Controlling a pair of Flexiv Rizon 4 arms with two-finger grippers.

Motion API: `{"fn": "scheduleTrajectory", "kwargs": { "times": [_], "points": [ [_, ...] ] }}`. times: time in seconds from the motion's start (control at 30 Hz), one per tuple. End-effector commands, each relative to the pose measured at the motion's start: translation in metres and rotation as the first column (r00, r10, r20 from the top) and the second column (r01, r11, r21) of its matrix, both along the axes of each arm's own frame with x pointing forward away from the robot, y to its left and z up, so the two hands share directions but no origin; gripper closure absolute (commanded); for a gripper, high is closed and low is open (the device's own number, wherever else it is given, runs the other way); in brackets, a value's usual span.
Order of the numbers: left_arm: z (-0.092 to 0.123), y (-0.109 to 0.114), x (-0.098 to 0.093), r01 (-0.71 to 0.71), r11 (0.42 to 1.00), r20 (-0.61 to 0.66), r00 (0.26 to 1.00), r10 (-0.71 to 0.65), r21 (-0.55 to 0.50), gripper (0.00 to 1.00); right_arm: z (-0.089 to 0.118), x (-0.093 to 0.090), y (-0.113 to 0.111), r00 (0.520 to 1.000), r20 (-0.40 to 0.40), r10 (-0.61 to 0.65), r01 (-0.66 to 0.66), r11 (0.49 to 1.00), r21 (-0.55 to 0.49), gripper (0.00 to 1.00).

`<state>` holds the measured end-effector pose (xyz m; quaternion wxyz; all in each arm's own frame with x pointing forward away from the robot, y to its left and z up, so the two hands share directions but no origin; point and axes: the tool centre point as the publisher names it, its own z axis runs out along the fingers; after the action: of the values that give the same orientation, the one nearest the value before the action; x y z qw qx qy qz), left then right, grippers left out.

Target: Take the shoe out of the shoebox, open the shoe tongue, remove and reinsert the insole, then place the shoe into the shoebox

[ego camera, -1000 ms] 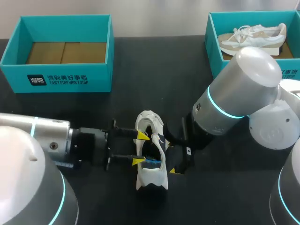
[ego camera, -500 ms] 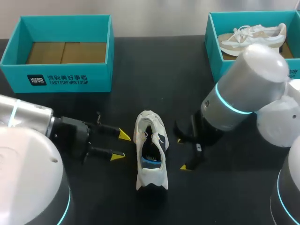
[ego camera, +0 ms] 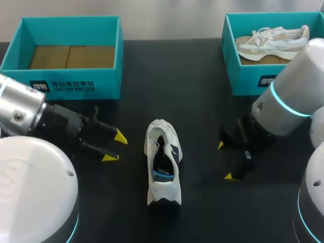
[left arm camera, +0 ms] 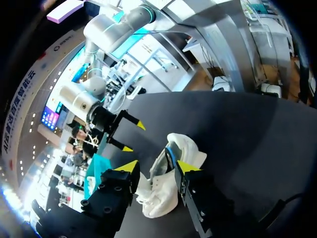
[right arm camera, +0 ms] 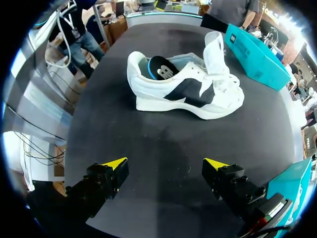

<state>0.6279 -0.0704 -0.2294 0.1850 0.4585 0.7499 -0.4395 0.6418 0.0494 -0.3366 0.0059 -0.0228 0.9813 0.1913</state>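
Midway on the black desk (ego camera: 202, 106), between left tool (ego camera: 115, 147) and right tool (ego camera: 225, 161), the left part open, the right spread wide: white shoe (ego camera: 163, 162) upright, black side patch, tongue (right arm camera: 215, 49) lifted, dark insole (right arm camera: 163, 67) inside.

- A robot lab bench, this: a matte black table (ego camera: 197, 76), with the silver left arm (ego camera: 17, 109) and right arm (ego camera: 291, 83) coming in over it.
- Test props are laid out: the teal left shoebox (ego camera: 71, 87), the right shoebox (ego camera: 248, 81), one white shoe (ego camera: 162, 162).
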Motion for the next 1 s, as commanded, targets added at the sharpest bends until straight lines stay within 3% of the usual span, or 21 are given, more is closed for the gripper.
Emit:
{"fn": "scheduleTrajectory", "kwargs": {
  "times": [0.03,0.3,0.33,0.4,0.47,1.0],
  "points": [
    [0.021,0.017,0.004,0.100,0.987,-0.031,0.995,-0.097,0.129,0.56,0.011,-0.008,-0.018,1.000,0.009,-0.001,0.001,1.000,0.023,0.00],
    [0.027,0.029,0.023,0.187,0.949,-0.035,0.982,-0.184,0.253,0.51,0.011,-0.008,-0.018,1.000,0.009,-0.001,0.001,1.000,0.023,0.00],
    [0.024,0.030,0.024,0.211,0.936,-0.047,0.977,-0.206,0.283,0.56,0.011,-0.008,-0.018,1.000,0.009,-0.001,0.001,1.000,0.023,0.00],
    [0.019,0.031,0.028,0.243,0.903,-0.051,0.969,-0.241,0.354,1.00,0.011,-0.008,-0.018,1.000,0.009,-0.001,0.001,1.000,0.023,0.00],
    [0.021,0.036,0.032,0.243,0.860,-0.051,0.968,-0.247,0.449,1.00,0.011,-0.008,-0.018,1.000,0.009,-0.001,0.001,1.000,0.023,0.00],
    [0.021,0.036,0.032,0.243,0.860,-0.051,0.968,-0.247,0.449,1.00,0.011,-0.008,-0.018,1.000,0.009,-0.001,0.001,1.000,0.023,0.00]
  ]
}}
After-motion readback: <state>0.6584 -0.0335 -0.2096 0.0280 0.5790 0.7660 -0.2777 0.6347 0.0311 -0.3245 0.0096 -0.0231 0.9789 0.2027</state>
